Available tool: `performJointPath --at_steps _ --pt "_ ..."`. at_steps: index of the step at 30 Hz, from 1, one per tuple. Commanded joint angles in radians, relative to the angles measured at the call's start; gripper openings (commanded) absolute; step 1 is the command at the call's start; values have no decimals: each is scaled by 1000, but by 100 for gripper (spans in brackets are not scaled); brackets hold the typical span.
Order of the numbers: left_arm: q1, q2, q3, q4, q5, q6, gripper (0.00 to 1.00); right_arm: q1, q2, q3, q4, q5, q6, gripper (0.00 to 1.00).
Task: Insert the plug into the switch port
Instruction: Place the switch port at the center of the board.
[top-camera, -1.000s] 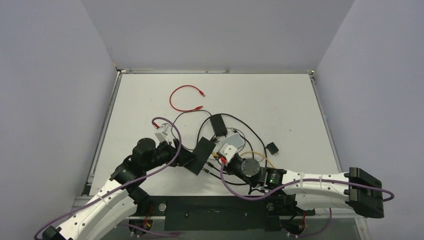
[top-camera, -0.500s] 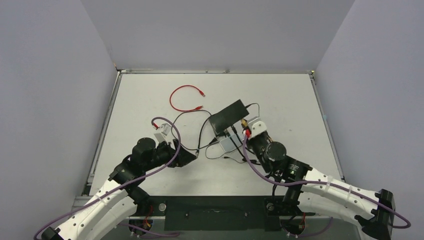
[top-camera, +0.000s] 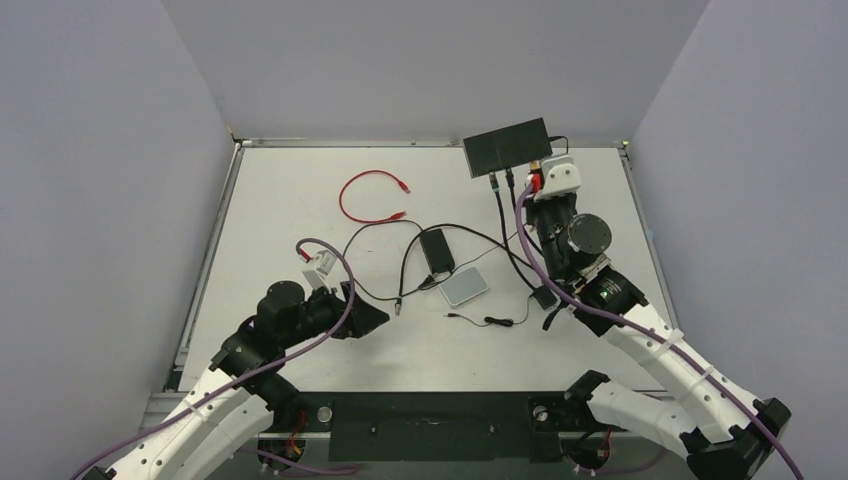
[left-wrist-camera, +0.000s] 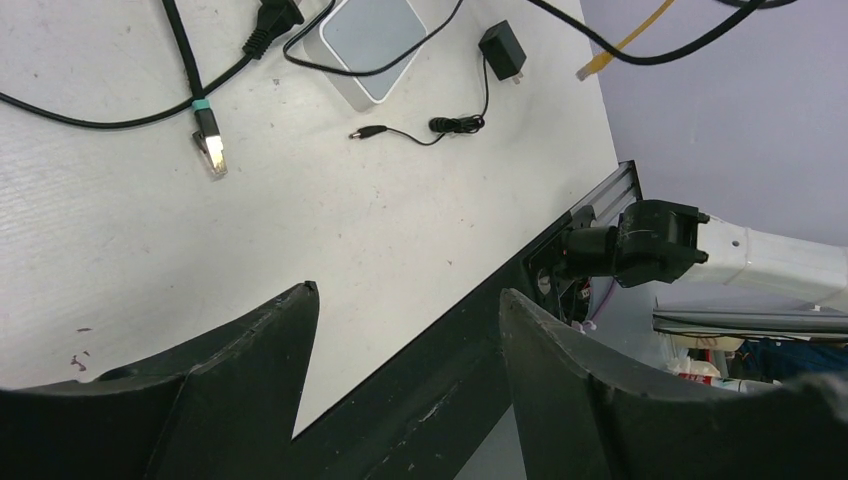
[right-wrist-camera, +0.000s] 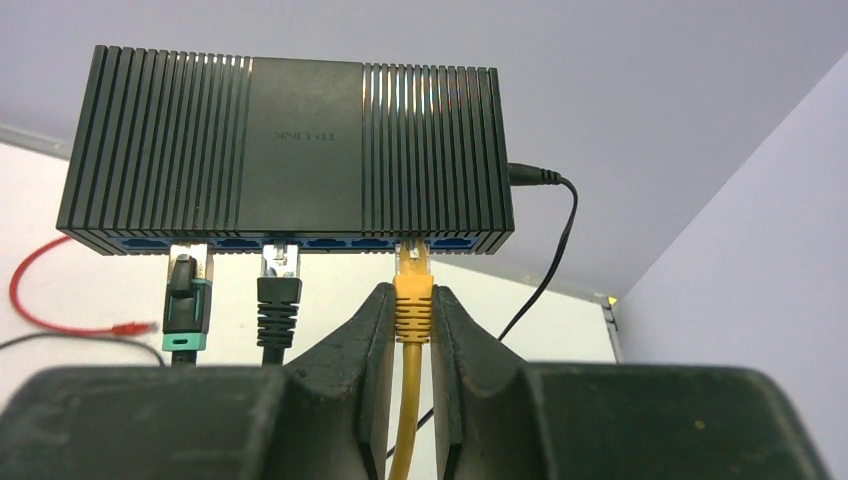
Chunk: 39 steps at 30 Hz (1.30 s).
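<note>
Plug (right-wrist-camera: 414, 290), a yellow one, sits in the switch port (right-wrist-camera: 412, 246) near the right end of the blue face of the black box (right-wrist-camera: 285, 140), which is up at the far right corner of the surface (top-camera: 280, 190). The right fingers (right-wrist-camera: 370, 330) are narrow, pinching the plug from both sides. The left fingers (left-wrist-camera: 255, 350) stand wide with nothing between them, near the front edge.
</note>
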Motion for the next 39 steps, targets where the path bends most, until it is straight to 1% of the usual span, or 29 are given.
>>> performJointPath --at_steps 1,6,12,16,22,25,28,34,39 --pt "0 -8 -4 -6 -13 1 64 -58 73 182 41 -72 -26 0" --pt "1 -19 -14 -11 -12 9 66 -170 196 292 -13 -136 -10 0" --pt "1 -28 -18 -31 -9 22 67 -357 328 381 -36 -181 41 0" --pt "2 -20 -21 -19 1 23 67 -431 421 429 -72 -230 59 0" --pt "3 8 -35 13 15 21 67 -468 537 454 -130 -236 24 0" --pt "4 26 -35 25 22 23 67 -487 614 475 -203 -209 -13 0" --pt "4 31 -35 26 26 27 67 -500 674 486 -232 -184 -29 0" --pt "6 29 -38 14 33 37 68 -538 814 544 -331 -159 -3 0" --pt "6 41 -40 28 42 39 67 -561 909 636 -430 -168 44 0"
